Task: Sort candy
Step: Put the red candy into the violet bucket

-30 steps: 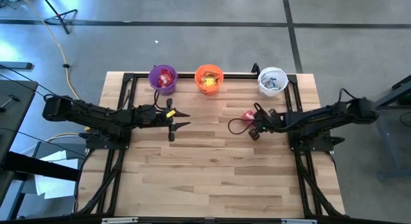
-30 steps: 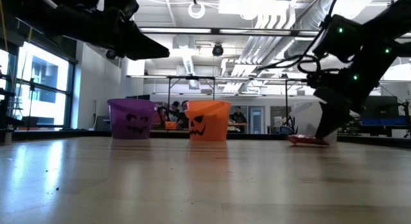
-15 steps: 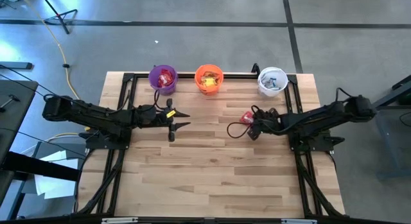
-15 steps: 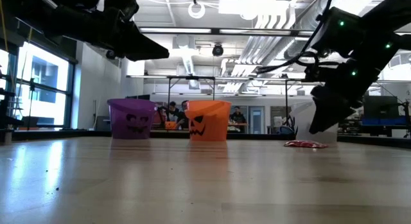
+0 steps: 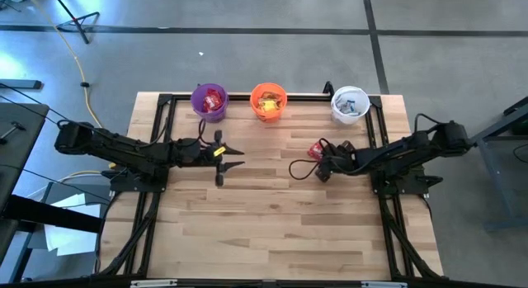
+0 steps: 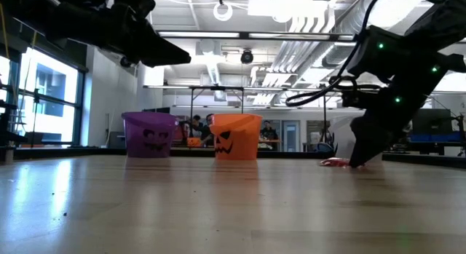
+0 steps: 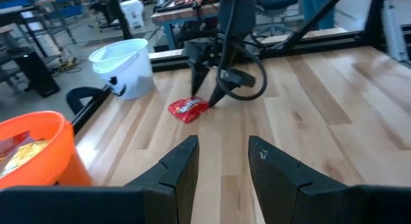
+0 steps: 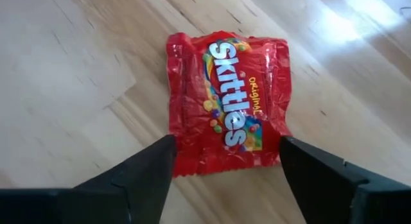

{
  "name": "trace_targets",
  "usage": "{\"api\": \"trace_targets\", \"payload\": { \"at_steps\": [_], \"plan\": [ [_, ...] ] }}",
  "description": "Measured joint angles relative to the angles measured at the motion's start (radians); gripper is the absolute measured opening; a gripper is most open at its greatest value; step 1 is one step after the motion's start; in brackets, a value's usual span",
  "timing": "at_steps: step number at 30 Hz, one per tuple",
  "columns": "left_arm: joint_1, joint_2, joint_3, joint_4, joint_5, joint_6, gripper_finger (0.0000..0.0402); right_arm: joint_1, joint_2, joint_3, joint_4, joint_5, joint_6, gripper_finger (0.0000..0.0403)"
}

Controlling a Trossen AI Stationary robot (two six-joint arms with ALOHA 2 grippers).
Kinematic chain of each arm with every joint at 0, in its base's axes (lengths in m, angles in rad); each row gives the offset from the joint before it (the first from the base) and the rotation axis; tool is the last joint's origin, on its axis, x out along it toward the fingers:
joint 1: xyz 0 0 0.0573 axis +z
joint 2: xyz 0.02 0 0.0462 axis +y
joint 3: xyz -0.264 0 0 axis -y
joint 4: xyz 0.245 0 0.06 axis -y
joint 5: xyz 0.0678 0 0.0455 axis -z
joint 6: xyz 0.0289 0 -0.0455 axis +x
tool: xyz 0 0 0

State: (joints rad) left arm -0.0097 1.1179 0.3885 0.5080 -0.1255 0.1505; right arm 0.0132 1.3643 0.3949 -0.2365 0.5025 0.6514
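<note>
Two dark, near-black jointed arms, each built of slim tubular links and blocky joint housings. Left gripper (image 5: 233, 155) ending in two pointed matte-black fingers (image 7: 182, 165), angular and faceted, with a small yellow marking just behind them. Right gripper (image 5: 320, 169) trailing a loose loop of thin black cable. Small green indicator lights glowing on the right arm's housing. Flat, wedge-shaped black fingertips (image 8: 138, 172).
</note>
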Motion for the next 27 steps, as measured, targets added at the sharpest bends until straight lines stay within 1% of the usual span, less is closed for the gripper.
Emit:
{"api": "trace_targets", "payload": {
  "at_steps": [2, 5, 9, 12, 13, 14, 16, 19, 22, 27],
  "plan": [
    [0.000, 0.000, 0.000, 0.000, -0.022, 0.000, 0.0121, -0.001, 0.000, -0.001, 0.006, -0.017, -0.004, 0.0268],
    [0.004, 0.001, 0.000, 0.001, -0.034, 0.000, 0.0121, -0.001, 0.001, -0.001, 0.016, -0.039, -0.019, 0.0221],
    [0.004, 0.026, 0.000, 0.002, -0.034, 0.000, 0.0121, 0.000, 0.002, -0.002, 0.041, -0.071, -0.041, 0.0123],
    [0.001, 0.073, 0.000, 0.011, -0.032, 0.002, 0.0121, 0.000, 0.002, -0.004, 0.074, -0.097, -0.079, 0.0043],
    [0.001, 0.091, 0.000, 0.016, -0.025, 0.003, 0.0121, 0.000, 0.002, -0.004, 0.090, -0.103, -0.093, 0.0022],
    [0.001, 0.112, 0.000, 0.025, -0.014, 0.013, 0.0121, 0.002, 0.003, -0.002, 0.103, -0.106, -0.108, 0.0012],
    [-0.003, 0.159, 0.000, 0.049, -0.002, 0.042, 0.0121, 0.003, 0.004, 0.009, 0.115, -0.119, -0.119, 0.0017],
    [-0.017, 0.237, 0.000, 0.137, -0.009, 0.108, 0.0121, 0.004, 0.007, 0.029, 0.144, -0.178, -0.154, 0.0021],
    [-0.045, 0.321, 0.021, 0.191, -0.054, 0.211, 0.0127, 0.015, 0.006, 0.049, 0.212, -0.211, -0.184, 0.0005],
    [-0.097, 0.477, 0.121, 0.194, -0.136, 0.373, 0.0154, 0.043, 0.006, 0.076, 0.322, -0.257, -0.216, 0.0005]
  ]
}}
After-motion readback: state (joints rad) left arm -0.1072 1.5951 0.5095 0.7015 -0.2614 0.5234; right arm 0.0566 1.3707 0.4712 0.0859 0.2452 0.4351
